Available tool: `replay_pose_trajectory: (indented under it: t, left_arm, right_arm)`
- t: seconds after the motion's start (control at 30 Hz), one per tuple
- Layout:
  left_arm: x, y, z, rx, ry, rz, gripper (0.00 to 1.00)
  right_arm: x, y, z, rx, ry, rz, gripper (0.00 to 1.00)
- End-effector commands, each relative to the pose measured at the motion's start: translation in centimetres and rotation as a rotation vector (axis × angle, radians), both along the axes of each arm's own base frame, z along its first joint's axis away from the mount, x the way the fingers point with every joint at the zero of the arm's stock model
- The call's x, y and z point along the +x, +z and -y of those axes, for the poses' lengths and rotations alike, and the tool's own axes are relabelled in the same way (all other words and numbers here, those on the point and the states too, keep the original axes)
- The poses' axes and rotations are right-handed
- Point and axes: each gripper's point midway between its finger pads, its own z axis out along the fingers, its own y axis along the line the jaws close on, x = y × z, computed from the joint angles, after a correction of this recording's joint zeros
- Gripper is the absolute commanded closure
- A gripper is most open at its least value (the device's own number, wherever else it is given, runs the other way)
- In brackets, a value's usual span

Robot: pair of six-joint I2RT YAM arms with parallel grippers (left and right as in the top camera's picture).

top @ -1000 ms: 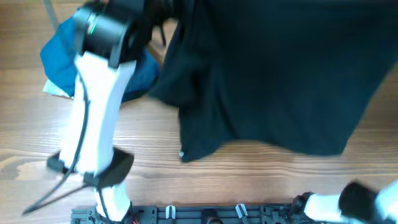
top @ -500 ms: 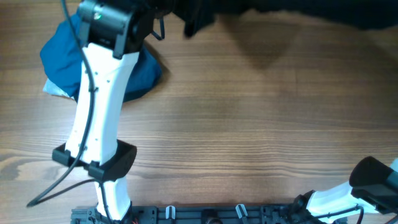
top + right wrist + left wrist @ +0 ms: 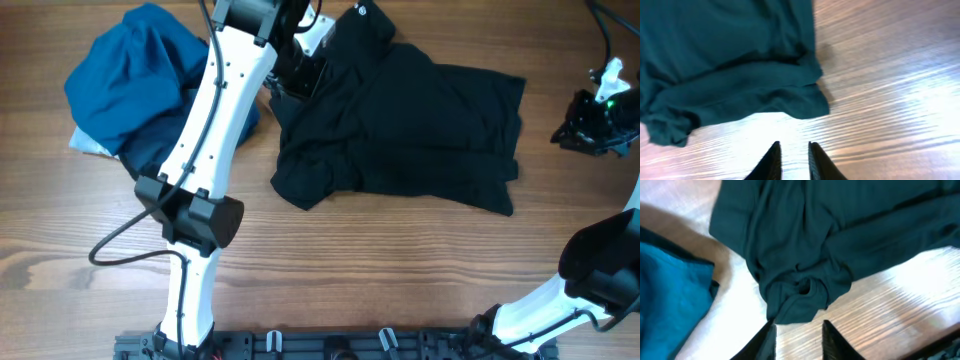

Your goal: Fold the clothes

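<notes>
**Wood table, rumpled shirt: how this fold could go crooked**

The black shirt (image 3: pixel 400 125) lies loose on the far half of the table (image 3: pixel 400 280), and it is not flat. Its near left corner is bunched into a lump, and ridges run across the middle. If I fold from here without smoothing, I judge those creases would get trapped inside and the edges would not line up.

My left gripper (image 3: pixel 799 332) hovers just short of that bunched corner, jaws parted with only wood between them. A pinch there could take the whole wad, or just the top layer, and drag the rest askew.

My right gripper (image 3: pixel 792 152) sits off the shirt's right edge, jaws a little apart and holding nothing. If it grabs late or lower than the left, the cloth would twist.

The blue bundle (image 3: pixel 140 80) lies just beside the shirt on the left. A careless reach might snag it and pull it into the fold
</notes>
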Motion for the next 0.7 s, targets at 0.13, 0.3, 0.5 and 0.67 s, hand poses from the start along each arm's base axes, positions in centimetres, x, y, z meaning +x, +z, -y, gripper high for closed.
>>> replay_pose_trajectory:
  t: [0.13, 0.3, 0.5, 0.67]
  left_arm:
    - [-4.2, 2.8, -2.2, 0.011, 0.067, -0.013, 0.50]
    - [-7.8, 7.6, -6.5, 0.042, 0.156, 0.114, 0.41]
    - [-13.0, 13.1, -10.3, -0.050, 0.268, 0.261, 0.26]
    - [-12.1, 6.9, -7.5, -0.124, 0.237, 0.101, 0.28]
  right_arm:
    - [1.3, 0.6, 0.7, -0.025, -0.064, 0.064, 0.36]
    - [1.0, 3.7, -1.6, 0.095, -0.018, 0.191, 0.36]
    - [-3.9, 13.4, -4.4, 0.001, -0.059, 0.456, 0.30]
    - [-6.8, 12.1, -4.5, -0.041, -0.215, 0.442, 0.20]
